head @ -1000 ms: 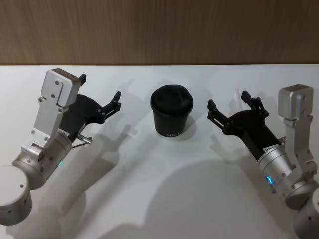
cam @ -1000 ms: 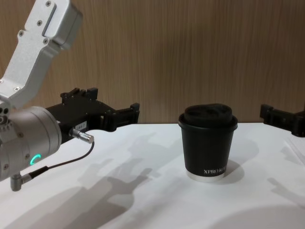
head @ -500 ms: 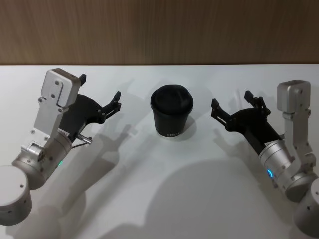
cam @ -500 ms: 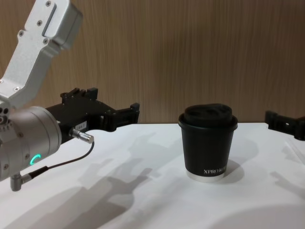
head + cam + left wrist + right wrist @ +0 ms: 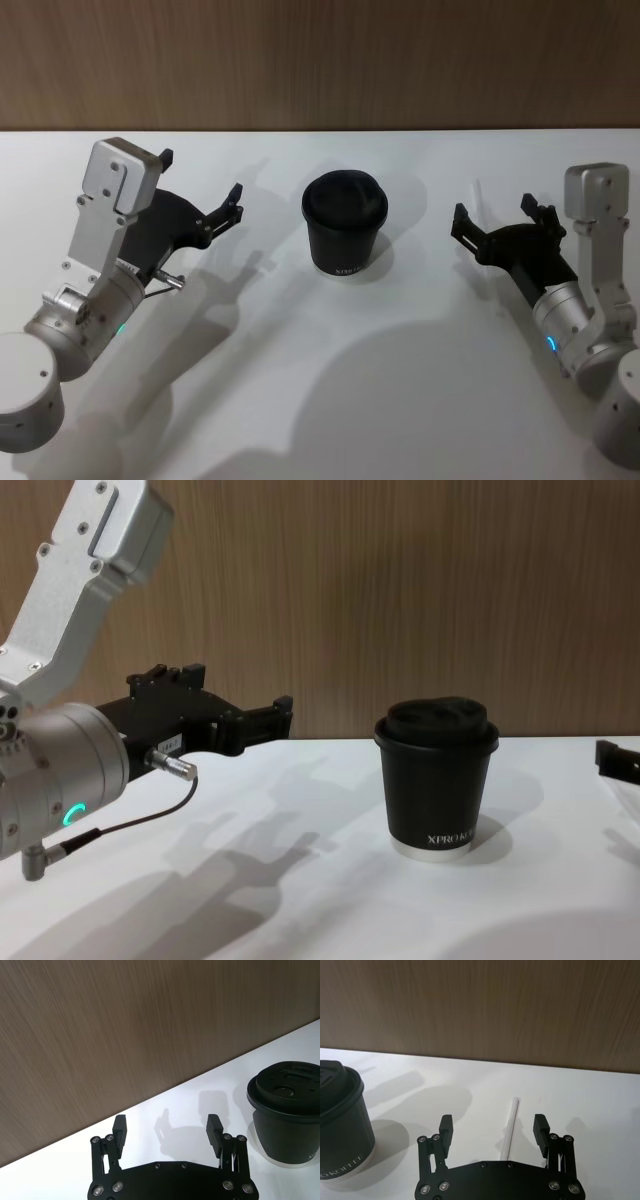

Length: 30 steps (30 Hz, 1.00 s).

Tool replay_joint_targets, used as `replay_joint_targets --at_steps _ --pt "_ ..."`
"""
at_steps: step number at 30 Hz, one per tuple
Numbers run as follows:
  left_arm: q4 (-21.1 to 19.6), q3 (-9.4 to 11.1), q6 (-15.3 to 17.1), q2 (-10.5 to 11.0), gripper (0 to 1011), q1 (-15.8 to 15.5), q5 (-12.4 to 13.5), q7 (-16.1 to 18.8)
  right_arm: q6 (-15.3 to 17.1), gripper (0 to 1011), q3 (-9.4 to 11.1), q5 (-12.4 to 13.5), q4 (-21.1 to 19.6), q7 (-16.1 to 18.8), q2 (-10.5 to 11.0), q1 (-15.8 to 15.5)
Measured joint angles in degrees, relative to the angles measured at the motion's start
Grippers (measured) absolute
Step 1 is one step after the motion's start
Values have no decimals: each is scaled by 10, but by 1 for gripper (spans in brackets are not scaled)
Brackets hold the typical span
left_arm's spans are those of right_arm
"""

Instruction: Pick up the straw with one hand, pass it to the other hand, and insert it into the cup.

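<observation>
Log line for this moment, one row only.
phase: pre-grasp | right gripper: jaws open, facing straw flat on table | left gripper: jaws open, left of cup

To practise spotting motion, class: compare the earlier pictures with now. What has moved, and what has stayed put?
The right hand has drawn away from the cup toward the robot's right, open, and now frames the straw lying on the table. Nothing was grasped or released. The left hand, open, and the cup stayed put.
</observation>
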Motion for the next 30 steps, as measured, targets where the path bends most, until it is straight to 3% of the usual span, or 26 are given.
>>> replay_joint_targets --at_steps 30 --pt "0 0 0 0 1003 0 0 0 53 1001 9 6 21 20 -12 3"
